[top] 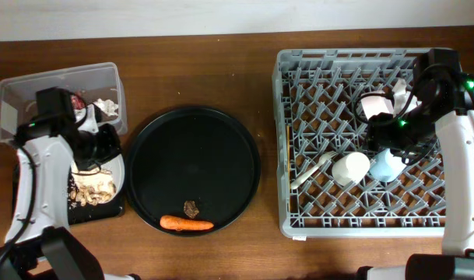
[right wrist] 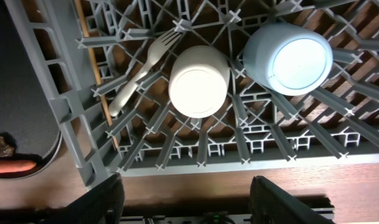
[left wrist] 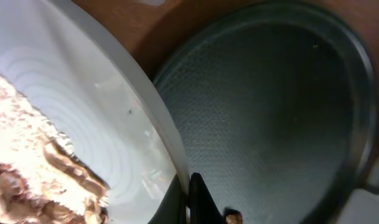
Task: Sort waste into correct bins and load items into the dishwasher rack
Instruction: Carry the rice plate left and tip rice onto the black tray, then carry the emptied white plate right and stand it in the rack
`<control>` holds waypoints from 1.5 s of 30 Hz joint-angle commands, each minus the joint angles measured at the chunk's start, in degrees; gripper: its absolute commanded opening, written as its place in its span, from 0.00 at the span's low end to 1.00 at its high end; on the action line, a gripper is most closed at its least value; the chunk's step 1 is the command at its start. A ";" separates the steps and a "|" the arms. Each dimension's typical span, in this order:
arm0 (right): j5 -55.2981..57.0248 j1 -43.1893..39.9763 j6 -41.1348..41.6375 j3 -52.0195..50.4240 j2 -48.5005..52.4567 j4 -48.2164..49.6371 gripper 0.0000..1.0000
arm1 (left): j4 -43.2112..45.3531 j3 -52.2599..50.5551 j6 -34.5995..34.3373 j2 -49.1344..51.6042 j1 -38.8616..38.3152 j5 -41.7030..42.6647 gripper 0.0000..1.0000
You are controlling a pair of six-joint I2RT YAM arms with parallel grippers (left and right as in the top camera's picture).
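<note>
My left gripper [top: 104, 149] is shut on the rim of the pale round plate [top: 118, 169], tilted over the shallow black tray [top: 100, 211]. Pale rice-like scraps [top: 90, 191] lie on the plate and tray; the wrist view shows them on the plate [left wrist: 27, 155], its rim pinched in my jaws [left wrist: 190, 199]. The clear tub [top: 57, 79] holds the red wrapper [top: 77, 101] and tissue wad [top: 106, 106]. The carrot [top: 186, 224] and brown lump [top: 192, 208] lie on the round tray. My right gripper [top: 390, 138] is open and empty above the grey rack [top: 291, 194], over the white cup [right wrist: 198, 81] and blue cup [right wrist: 289, 57].
The large round black tray [top: 194, 163] sits between the bins and the rack. In the rack are also the white fork [right wrist: 139, 71], the chopsticks [right wrist: 96, 68] along its left side, and a pale bowl [top: 374, 105] at the back.
</note>
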 commanded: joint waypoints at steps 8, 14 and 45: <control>1.18 0.37 -0.02 -0.28 -0.74 -0.17 0.68 | -4.98 -0.13 14.84 -0.55 13.64 30.97 0.00; 1.18 0.37 -0.02 -0.28 -0.74 -0.17 0.68 | -5.97 -0.11 17.40 -0.57 21.18 41.81 0.00; 1.57 0.37 0.00 -0.28 -0.63 -0.11 0.68 | -14.12 -0.11 18.91 -0.57 31.15 48.02 0.00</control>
